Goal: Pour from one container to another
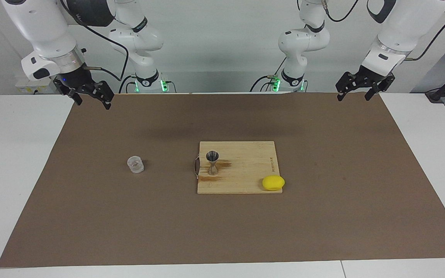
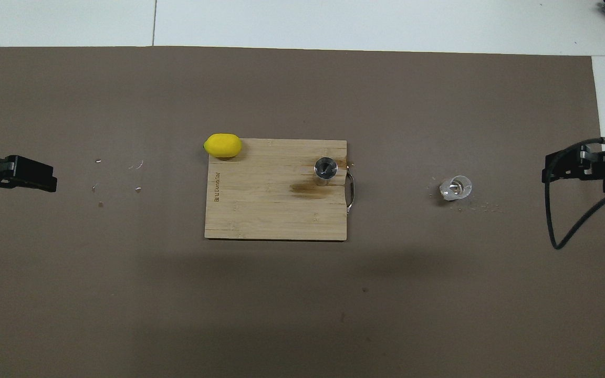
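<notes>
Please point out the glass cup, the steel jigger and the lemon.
glass cup [image 1: 135,164]: facing view, on its clear side wall.
steel jigger [image 1: 212,156]: facing view, on its round mouth.
lemon [image 2: 222,145]: overhead view, on the middle of its peel.

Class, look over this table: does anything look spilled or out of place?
Yes. A brown wet-looking stain marks the cutting board beside the jigger, and small specks lie by the glass cup.
</notes>
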Available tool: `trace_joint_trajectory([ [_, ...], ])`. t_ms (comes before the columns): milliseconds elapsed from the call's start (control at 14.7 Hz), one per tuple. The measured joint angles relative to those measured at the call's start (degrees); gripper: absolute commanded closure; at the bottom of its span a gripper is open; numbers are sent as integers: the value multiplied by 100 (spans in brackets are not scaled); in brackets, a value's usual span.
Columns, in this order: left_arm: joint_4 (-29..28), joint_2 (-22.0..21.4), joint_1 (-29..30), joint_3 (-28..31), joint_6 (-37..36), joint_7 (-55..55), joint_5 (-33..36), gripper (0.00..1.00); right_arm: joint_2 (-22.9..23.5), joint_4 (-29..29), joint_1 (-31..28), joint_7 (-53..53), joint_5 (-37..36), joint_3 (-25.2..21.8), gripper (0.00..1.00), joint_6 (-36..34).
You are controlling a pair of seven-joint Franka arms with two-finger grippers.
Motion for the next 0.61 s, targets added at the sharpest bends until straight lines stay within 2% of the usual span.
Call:
trace_joint_trajectory([
  [612, 0, 0, 0, 0, 0, 0, 0, 0, -1, 0, 88, -2, 1, 44, 0, 2],
])
